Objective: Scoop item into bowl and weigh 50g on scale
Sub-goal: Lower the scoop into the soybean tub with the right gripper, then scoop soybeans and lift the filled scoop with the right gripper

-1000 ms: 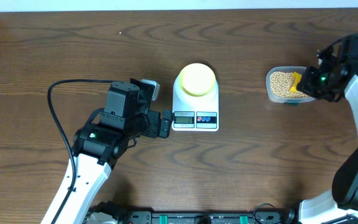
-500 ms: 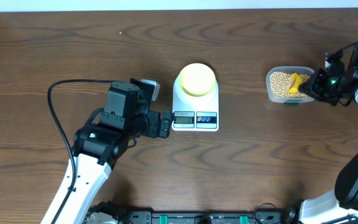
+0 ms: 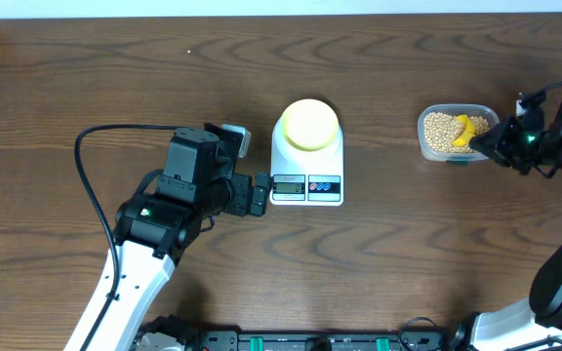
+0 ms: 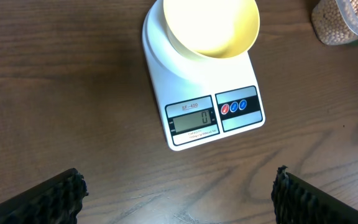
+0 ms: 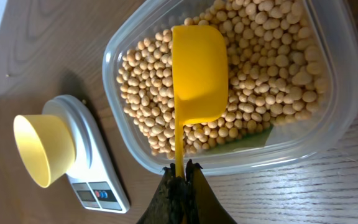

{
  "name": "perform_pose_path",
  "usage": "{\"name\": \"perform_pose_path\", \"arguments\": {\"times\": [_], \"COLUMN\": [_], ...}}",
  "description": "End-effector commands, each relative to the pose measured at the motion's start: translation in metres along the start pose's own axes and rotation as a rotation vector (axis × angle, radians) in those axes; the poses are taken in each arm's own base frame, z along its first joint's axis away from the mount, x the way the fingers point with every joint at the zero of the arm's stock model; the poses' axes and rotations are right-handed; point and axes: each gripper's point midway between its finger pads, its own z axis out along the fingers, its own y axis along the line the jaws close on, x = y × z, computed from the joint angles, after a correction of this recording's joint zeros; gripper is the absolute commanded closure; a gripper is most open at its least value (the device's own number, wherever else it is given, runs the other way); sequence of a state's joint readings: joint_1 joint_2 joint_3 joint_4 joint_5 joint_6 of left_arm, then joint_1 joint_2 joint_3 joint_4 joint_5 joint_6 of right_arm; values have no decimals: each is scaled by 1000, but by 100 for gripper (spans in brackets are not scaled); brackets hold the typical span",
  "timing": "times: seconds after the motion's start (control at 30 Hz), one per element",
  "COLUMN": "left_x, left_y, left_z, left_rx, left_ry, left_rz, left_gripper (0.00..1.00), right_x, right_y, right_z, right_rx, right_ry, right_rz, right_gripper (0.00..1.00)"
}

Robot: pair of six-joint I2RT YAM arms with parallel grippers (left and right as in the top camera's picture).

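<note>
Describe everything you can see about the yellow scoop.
The scoop is bright yellow and plastic-looking, with a rounded-rectangular cup and a thin straight handle. Its cup rests on the tan beans inside the clear tub. The right gripper is shut on the handle's end.

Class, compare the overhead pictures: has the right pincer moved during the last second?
Yes. The right pincer, shut on the yellow scoop, has turned and shifted slightly down the picture, still over the right rim of the clear tub.
</note>
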State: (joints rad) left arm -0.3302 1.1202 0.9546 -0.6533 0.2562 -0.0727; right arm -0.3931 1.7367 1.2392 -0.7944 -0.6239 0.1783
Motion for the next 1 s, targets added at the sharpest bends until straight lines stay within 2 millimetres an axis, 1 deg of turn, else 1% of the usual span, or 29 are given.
{"name": "perform_pose_path", "arguments": {"times": [0.0, 0.13, 0.37, 0.53, 0.77, 0.93, 0.97], "left_x": [0, 0, 0, 0, 0, 0, 0], "left_y": [1, 1, 1, 1, 1, 1, 1], "left_z": [0, 0, 0, 0, 0, 0, 0], "left_rx": [-6, -6, -6, -6, -6, -6, -6], "left_ry": [-2, -2, -2, -2, -2, -2, -2], "left_rz": [18, 18, 18, 18, 18, 18, 18], "left_gripper": [2, 2, 2, 2, 2, 2, 2], "right_x": [5, 1, -3, -4, -4, -1, -1], "right_y": [4, -1, -3, 4, -7, -10, -15], "right_z": [2, -4, -12, -19, -24, -31, -35], "right_rx": [-69, -88, -135, -220, -233, -305, -323], "right_ry": [25, 10, -6, -9, -21, -33, -44], "right_rz": [36, 81, 107, 105, 139, 147, 165], "right_gripper": [99, 99, 99, 99, 99, 99, 99]}}
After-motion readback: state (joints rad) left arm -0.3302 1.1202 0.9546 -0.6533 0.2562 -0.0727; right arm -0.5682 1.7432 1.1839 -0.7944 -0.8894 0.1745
